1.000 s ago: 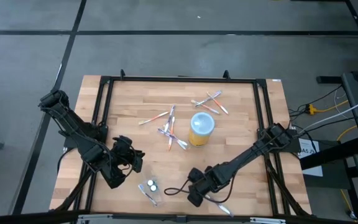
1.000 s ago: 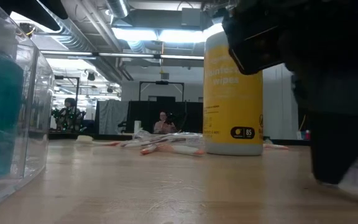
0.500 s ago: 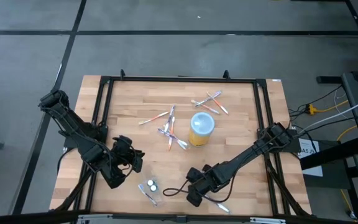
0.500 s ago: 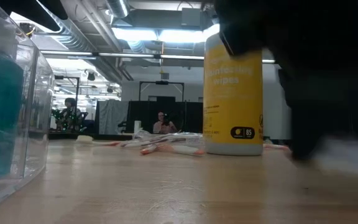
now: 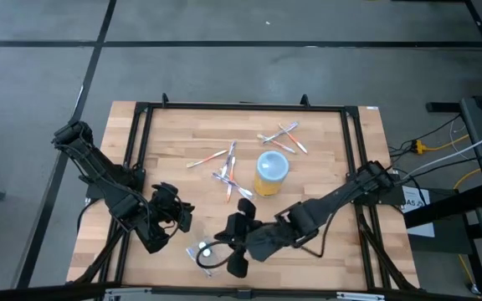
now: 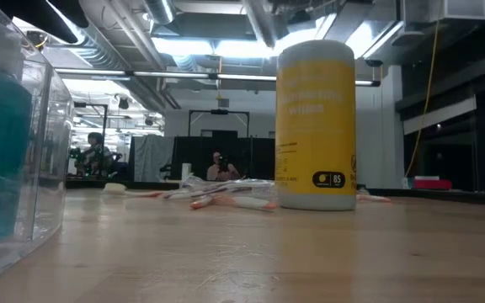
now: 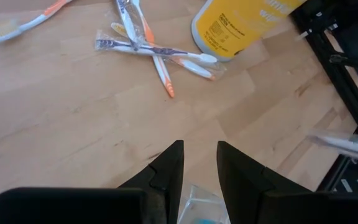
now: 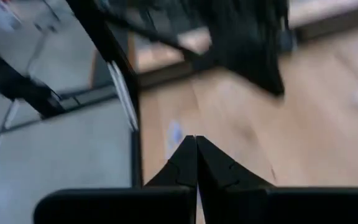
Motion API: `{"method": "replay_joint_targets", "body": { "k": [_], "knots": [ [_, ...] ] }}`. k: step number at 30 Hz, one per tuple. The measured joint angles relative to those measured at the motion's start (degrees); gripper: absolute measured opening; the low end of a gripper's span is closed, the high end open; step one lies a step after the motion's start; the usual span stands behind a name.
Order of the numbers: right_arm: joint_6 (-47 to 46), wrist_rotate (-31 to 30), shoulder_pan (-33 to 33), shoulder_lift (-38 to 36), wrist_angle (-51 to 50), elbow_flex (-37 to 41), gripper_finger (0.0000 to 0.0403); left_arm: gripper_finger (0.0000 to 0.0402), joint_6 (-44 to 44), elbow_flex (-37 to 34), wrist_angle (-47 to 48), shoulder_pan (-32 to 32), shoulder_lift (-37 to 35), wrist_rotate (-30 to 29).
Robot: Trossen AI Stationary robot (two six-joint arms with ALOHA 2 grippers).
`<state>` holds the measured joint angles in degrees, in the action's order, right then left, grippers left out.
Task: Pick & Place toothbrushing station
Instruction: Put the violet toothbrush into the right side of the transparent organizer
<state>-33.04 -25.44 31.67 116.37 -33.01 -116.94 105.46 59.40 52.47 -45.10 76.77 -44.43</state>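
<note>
The clear plastic box (image 5: 200,252) with its small teal tubes (image 5: 205,248) lies near the front edge of the table (image 5: 325,142), left of the middle. My right gripper (image 5: 228,251) hangs just beside it, on its right. In my right wrist view the two fingers are pressed tip to tip, and a thin pale sliver shows between them. I judge that to be a toothbrush pinched there, though the frame is too smeared to be sure. My left gripper (image 7: 197,163) waits on the box's other side, fingers parted and holding nothing, the box's corner showing just below them.

The rest of the toothbrushes (image 5: 228,174) lie scattered mid-table in two loose clusters beside the yellow cup (image 5: 271,172) (its label reads as a wipes canister).

I take the step in hand to be delivery: carrying one brush to the box. The next move calls for lining the brush up with the box's opening, which I cannot make out from above, then letting go without shoving the light box away.
</note>
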Motion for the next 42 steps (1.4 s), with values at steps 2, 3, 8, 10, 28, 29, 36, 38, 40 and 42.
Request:
{"method": "replay_joint_targets", "body": {
  "k": [2,3,8,10,28,29,36,38,40,42],
  "knots": [
    [2.68,-0.3,0.03,-0.01,0.45,-3.48,0.0001,0.009,-0.17,0.0,0.02,0.0,0.0,0.24],
    [4.01,-0.27,0.04,0.0,0.94,-4.77,0.0001,0.009,-0.19,0.0,0.02,0.0,0.0,0.22],
    [12.89,5.67,0.66,0.05,11.68,-7.19,0.0001,0.009,-0.21,0.0,0.79,0.0,0.0,-0.59],
    [14.61,8.99,1.07,0.08,14.98,-7.24,0.0,0.009,-0.21,0.0,1.13,0.0,0.0,-1.39],
    [20.43,26.46,-1.8,1.04,41.71,8.56,0.0,0.009,1.21,0.0,7.86,0.39,0.02,-3.65],
    [21.04,27.23,-2.14,1.41,42.43,8.53,0.0,0.009,1.13,0.0,7.85,0.69,0.02,-3.16],
    [22.69,33.19,-4.3,4.7,44.39,8.74,0.0,0.009,-1.16,0.0,7.78,3.19,0.02,0.95],
    [22.2,34.49,-4.33,5.14,44.79,8.72,0.0,0.009,-1.99,0.0,7.8,3.71,0.02,1.58],
    [21.79,35.1,-3.84,5.51,44.76,8.72,0.0,0.009,-2.76,0.0,7.8,4.31,0.02,2.14],
    [21.7,35.42,-3.49,5.58,44.33,8.72,0.0,0.009,-3.21,0.0,7.81,4.89,0.02,2.17]
  ]
}}
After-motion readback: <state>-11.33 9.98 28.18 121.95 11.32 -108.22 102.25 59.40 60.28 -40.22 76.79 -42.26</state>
